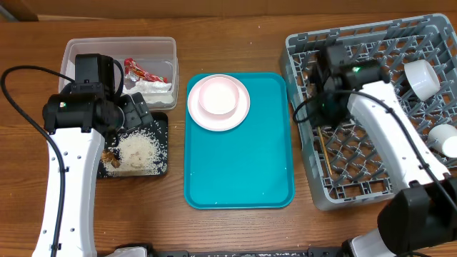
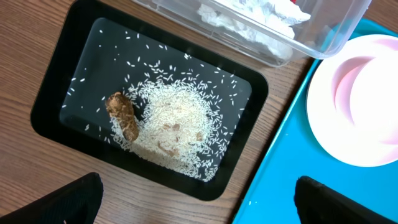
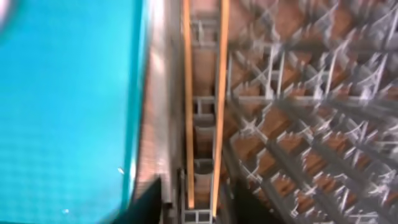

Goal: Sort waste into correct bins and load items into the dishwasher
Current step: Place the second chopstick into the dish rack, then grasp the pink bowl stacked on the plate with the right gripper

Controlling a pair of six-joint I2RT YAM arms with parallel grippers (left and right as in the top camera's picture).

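Observation:
The clear tub [image 1: 78, 51] holds the red wrapper [image 1: 136, 69] and the white tissue [image 1: 153, 91]; the tissue also shows in the left wrist view [image 2: 249, 18]. The black tray [image 2: 68, 68] holds rice grains [image 2: 174, 127] and the brown food scrap [image 2: 123, 115]. My left gripper [image 2: 199, 205] is open and empty, above the black tray. A white plate [image 1: 243, 114] with a pale bowl [image 1: 218, 96] sits on the teal tray. Two chopsticks [image 3: 202, 112] lie in the grey rack's [image 1: 371, 185] left channel. My right gripper [image 3: 196, 208] is open above them.
The teal tray [image 1: 239, 171] lies between the black tray and the rack. A white bowl [image 1: 421, 77] and a small white cup [image 1: 444, 139] sit in the rack's right side. Both arms reach in from the front edge.

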